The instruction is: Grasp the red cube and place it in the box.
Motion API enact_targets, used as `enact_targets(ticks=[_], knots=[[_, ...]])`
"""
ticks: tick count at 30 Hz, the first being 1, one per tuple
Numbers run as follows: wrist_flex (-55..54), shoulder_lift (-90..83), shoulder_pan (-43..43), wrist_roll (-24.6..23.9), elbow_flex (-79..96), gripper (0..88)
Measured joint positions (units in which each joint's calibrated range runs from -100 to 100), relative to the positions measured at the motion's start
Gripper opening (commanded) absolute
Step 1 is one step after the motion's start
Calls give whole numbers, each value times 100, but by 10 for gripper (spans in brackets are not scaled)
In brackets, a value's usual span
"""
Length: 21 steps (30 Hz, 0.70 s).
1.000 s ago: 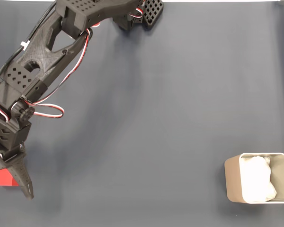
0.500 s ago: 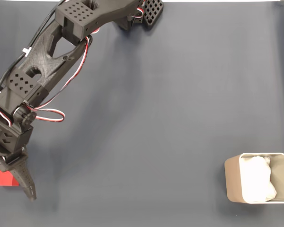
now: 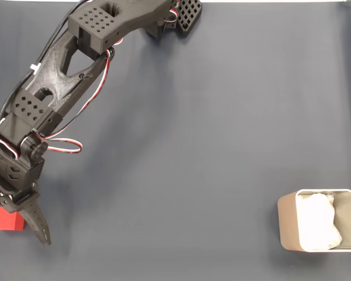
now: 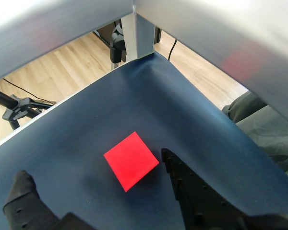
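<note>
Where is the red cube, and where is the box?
red cube (image 4: pixel 130 160), wrist view, middle of its top face.
box (image 3: pixel 286 222), fixed view, its beige left wall.

We see cube at far left edge of mat in fixed view, gripper over it; box far right, well apart.

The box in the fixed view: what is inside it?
The box holds crumpled white soft lining that fills most of its opening. Whatever lies under the lining, the bottom included, is covered. The red cube lies outside, far left, beside the gripper.
</note>
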Motion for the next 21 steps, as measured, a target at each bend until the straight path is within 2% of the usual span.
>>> enact_targets(ticks=[21], knots=[[0,0,-141,-54,0,567]])
